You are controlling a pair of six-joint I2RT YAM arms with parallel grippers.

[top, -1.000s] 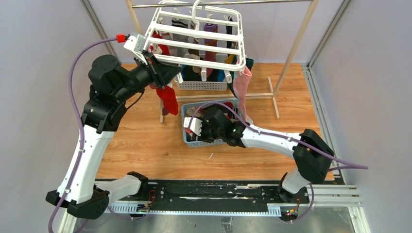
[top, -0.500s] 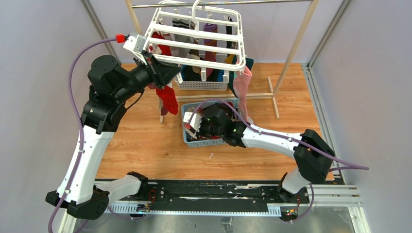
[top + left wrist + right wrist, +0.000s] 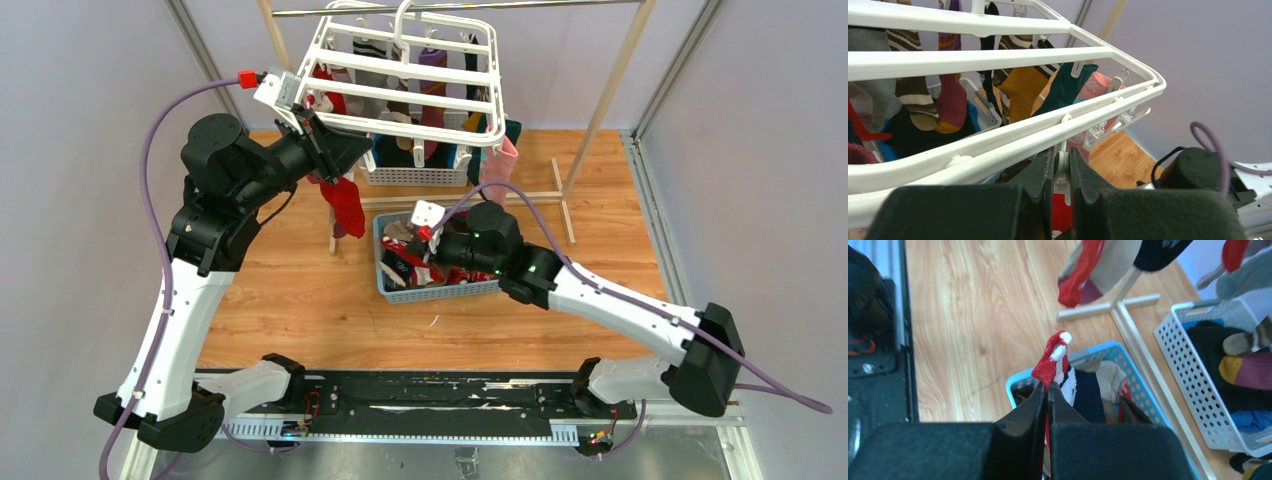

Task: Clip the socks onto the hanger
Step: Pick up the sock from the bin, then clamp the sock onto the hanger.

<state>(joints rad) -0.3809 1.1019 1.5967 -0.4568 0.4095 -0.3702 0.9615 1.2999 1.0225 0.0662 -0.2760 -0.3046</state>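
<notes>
The white hanger (image 3: 410, 75) hangs from the rail with several socks clipped under it; its bars fill the left wrist view (image 3: 998, 60). My left gripper (image 3: 325, 150) is shut on a white clip (image 3: 1062, 165) at the hanger's near-left edge, above a hanging red sock (image 3: 347, 205). My right gripper (image 3: 425, 240) is shut on a red sock with white trim (image 3: 1052, 360) and holds it above the blue basket (image 3: 400, 290), which holds more socks (image 3: 1088, 395).
A white mesh basket (image 3: 415, 175) of dark socks stands under the hanger, also in the right wrist view (image 3: 1198, 370). The wooden rail stand's feet (image 3: 560, 200) cross the floor behind the blue basket. Metal frame posts (image 3: 670, 60) stand at the back right.
My right arm has risen out of the blue basket, lifting the red sock with it. The left arm and the hanger have stayed in place.
</notes>
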